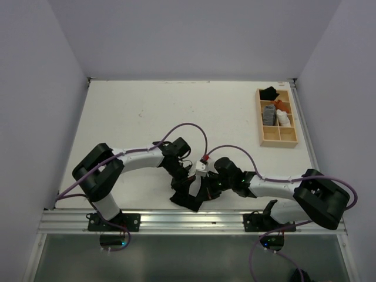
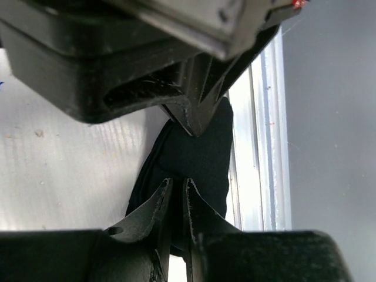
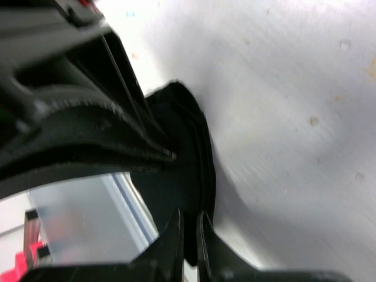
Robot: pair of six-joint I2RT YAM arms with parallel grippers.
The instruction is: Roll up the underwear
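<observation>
The black underwear [image 1: 187, 200] lies bunched at the table's front edge, just behind the metal rail, between the two arms. My left gripper [image 1: 183, 179] reaches it from the left and my right gripper [image 1: 207, 189] from the right. In the left wrist view the underwear [image 2: 200, 153] is a folded black wad, and my left gripper [image 2: 177, 181] stands nearly closed with black cloth in its narrow gap. The right wrist view shows layered folds of the underwear [image 3: 188, 153], with my right gripper [image 3: 189, 214] pinched on its edge. Each gripper's body fills the top of the other's view.
A wooden divider tray [image 1: 278, 136] stands at the back right, holding a black item [image 1: 269, 92], a grey striped roll [image 1: 269, 114] and a white roll [image 1: 283, 119]. An aluminium rail [image 1: 194, 220] runs along the front edge. Walls close in both sides.
</observation>
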